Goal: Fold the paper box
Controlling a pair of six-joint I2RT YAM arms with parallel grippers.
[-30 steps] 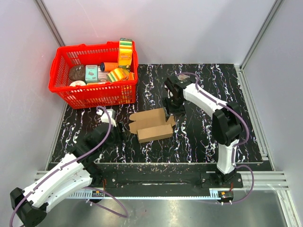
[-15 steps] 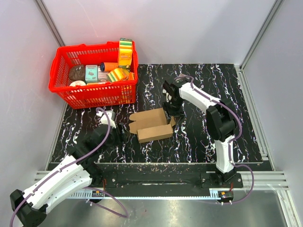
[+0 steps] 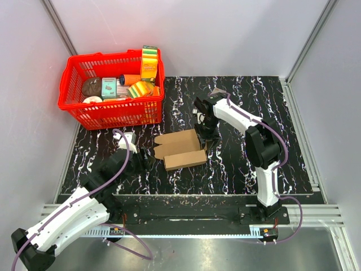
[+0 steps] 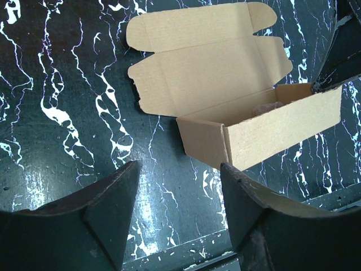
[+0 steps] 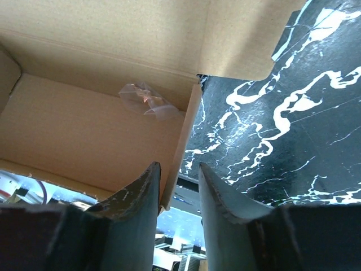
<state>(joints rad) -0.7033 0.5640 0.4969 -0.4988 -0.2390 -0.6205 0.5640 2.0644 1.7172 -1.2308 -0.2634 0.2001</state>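
Box (image 3: 181, 149) lies open at the centre of the top view. Right gripper (image 5: 179, 169) straddles its right end wall (image 5: 186, 130), jaws narrow; whether they pinch it I cannot tell. Left gripper (image 4: 179, 168) hangs released and empty, lower left. A skewed squeeze could crease that wall or drag everything sideways, since nothing braces it.

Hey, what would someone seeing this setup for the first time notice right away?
The red basket of bright packets at the far left corner of the table. Mid-table lies the brown paper box, half folded, lid flaps open, with the right end effector straddling its right end wall.
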